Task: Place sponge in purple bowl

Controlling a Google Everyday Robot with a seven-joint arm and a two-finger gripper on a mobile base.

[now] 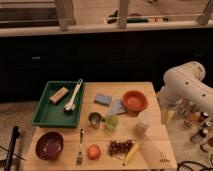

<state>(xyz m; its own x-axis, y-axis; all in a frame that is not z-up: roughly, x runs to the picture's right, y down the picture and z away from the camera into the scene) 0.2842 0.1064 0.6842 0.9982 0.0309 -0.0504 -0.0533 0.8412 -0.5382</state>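
The sponge (103, 99) is a small flat blue pad lying on the wooden table, left of the orange bowl. The purple bowl (49, 145) stands upright at the table's front left corner, with nothing in it. My white arm (184, 84) bends in from the right. My gripper (167, 114) hangs at the arm's end beside the table's right edge, far from the sponge and the purple bowl, and holds nothing that I can see.
A pale triangular cloth (118, 106) and an orange bowl (134, 100) lie right of the sponge. A green tray (42, 116) at the left holds a tan block (59, 94) and a brush (73, 96). Cups, a fork, fruit and grapes fill the front. Bottles (196, 122) stand at the right.
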